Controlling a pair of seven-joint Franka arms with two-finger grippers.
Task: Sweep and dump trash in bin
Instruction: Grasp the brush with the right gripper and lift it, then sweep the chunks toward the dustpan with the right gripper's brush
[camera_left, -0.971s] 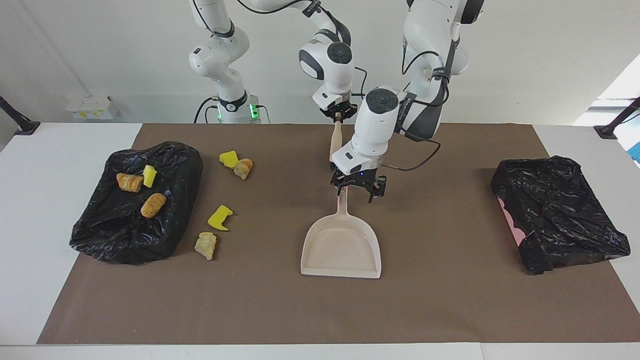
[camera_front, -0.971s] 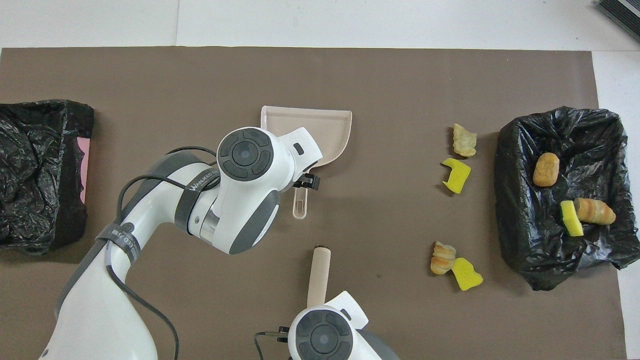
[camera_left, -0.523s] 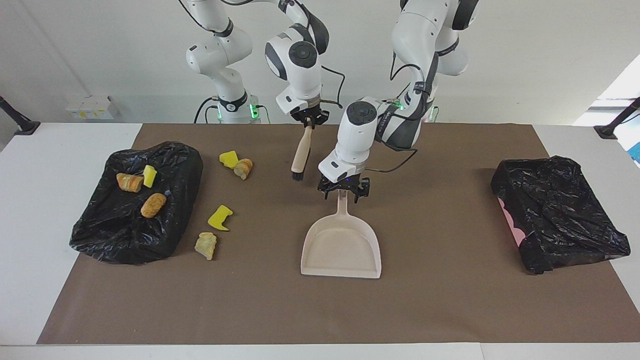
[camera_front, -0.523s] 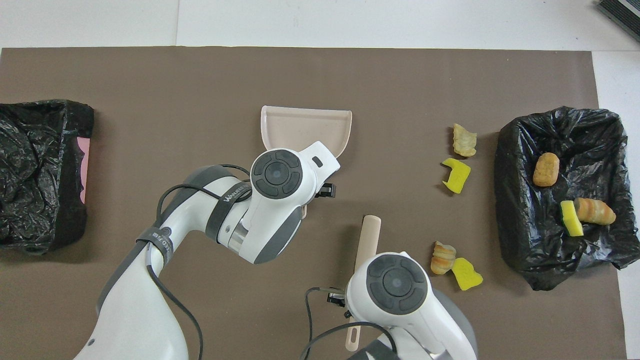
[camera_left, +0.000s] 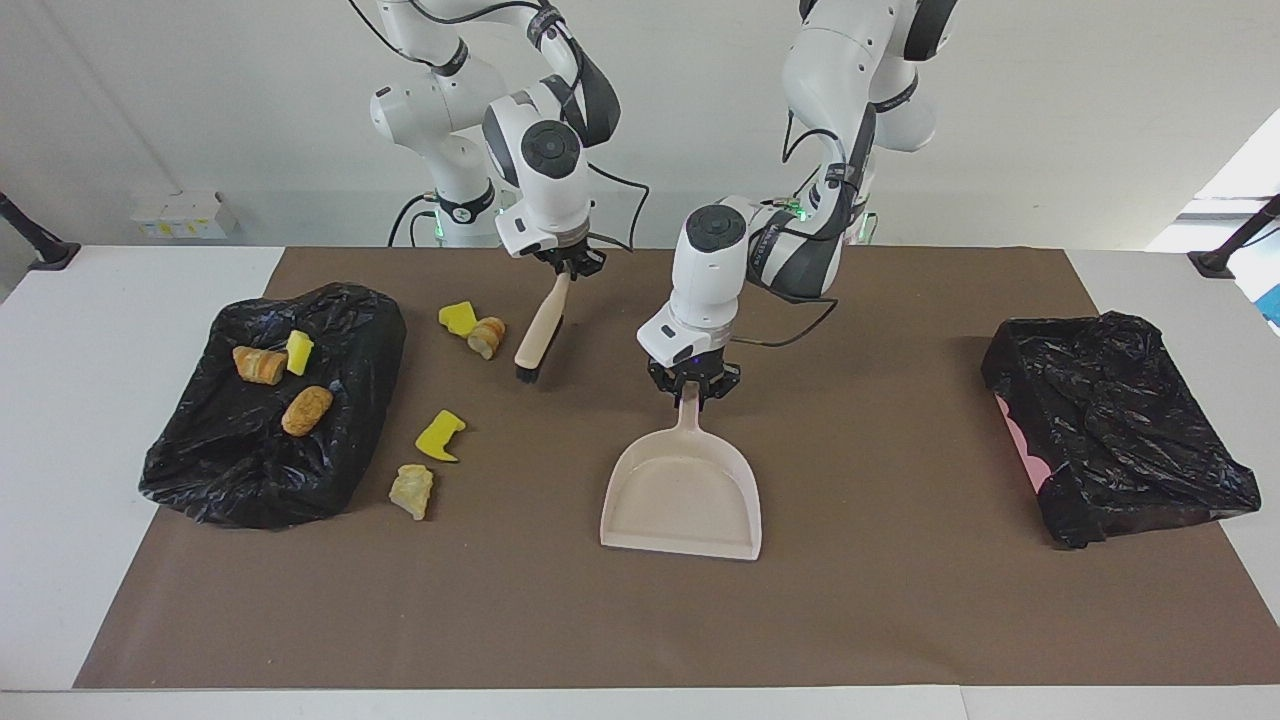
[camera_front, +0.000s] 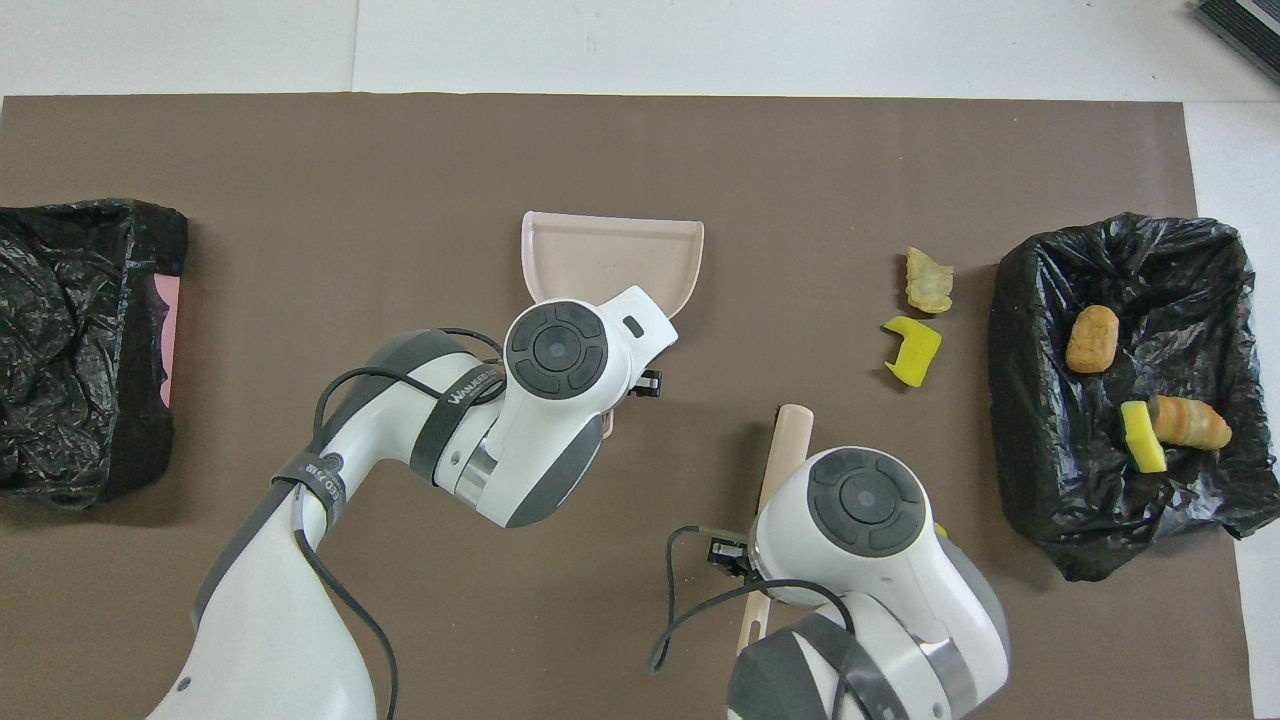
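Note:
The beige dustpan (camera_left: 680, 500) lies flat at mid-mat, its handle pointing toward the robots. My left gripper (camera_left: 690, 388) is closing on that handle. My right gripper (camera_left: 567, 268) is shut on the top of a wooden brush (camera_left: 540, 325), which hangs tilted with its bristles just above the mat beside a yellow chunk (camera_left: 458, 317) and a bread chunk (camera_left: 487, 336). More trash lies loose on the mat: a yellow piece (camera_left: 440, 435) and a tan piece (camera_left: 412, 490). Three chunks (camera_left: 306, 410) rest in the black-lined bin (camera_left: 200, 470). In the overhead view my right arm hides the two chunks nearest the brush (camera_front: 785, 450).
A second black-lined bin (camera_left: 1120, 420) with a pink edge showing stands at the left arm's end of the brown mat (camera_left: 900, 620). White table borders the mat on three sides.
My left gripper came down onto the dustpan handle and began closing on it. My right arm carried the brush toward the right arm's end, up to the two chunks there.

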